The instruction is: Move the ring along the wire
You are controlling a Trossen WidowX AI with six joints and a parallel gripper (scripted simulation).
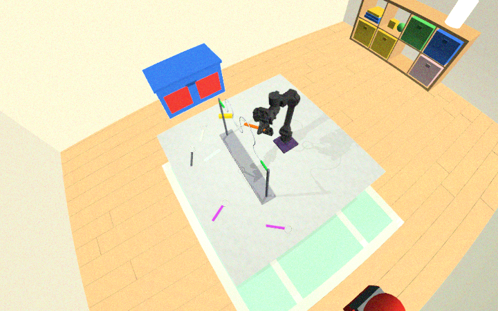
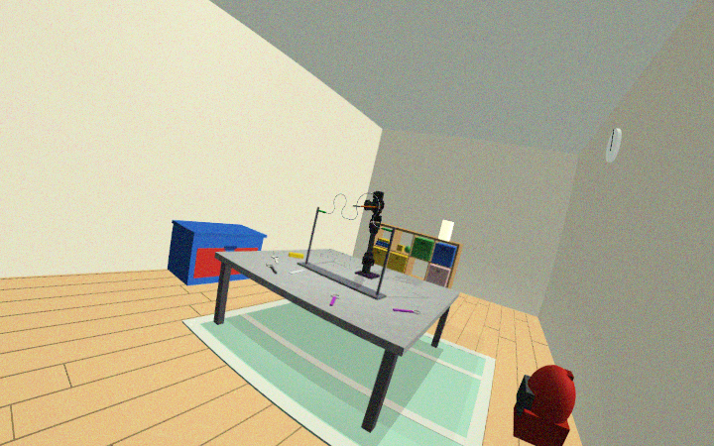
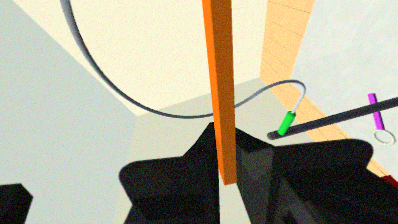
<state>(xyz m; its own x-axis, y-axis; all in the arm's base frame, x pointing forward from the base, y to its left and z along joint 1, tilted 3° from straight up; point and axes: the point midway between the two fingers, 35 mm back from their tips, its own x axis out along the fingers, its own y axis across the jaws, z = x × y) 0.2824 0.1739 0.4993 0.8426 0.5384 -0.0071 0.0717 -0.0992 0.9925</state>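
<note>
My gripper (image 1: 265, 131) (image 2: 373, 206) (image 3: 216, 126) is shut on the orange handle (image 1: 250, 125) (image 3: 222, 75), high above the table. The handle points from the fingers toward the wire. The ring is too small to make out in the top and exterior views and lies outside the wrist view, so I cannot tell its clearance from the wire. The thin grey wire (image 3: 187, 117) passes behind the handle in the wrist view. One green part (image 1: 221, 104) is by the far-left post (image 1: 223, 117) (image 2: 311, 235); the other (image 1: 263, 165) (image 3: 286, 123) is by the near-right post (image 1: 267, 183) (image 2: 386, 261).
The posts stand on a long grey base (image 1: 243, 158). On the table (image 1: 301, 216) lie a yellow block (image 1: 225, 115), two magenta-handled rings (image 1: 218, 213) (image 1: 275, 227), a dark-handled ring (image 1: 191, 159) and pale pieces. The arm's purple base plate (image 1: 286, 144) is beyond the wire.
</note>
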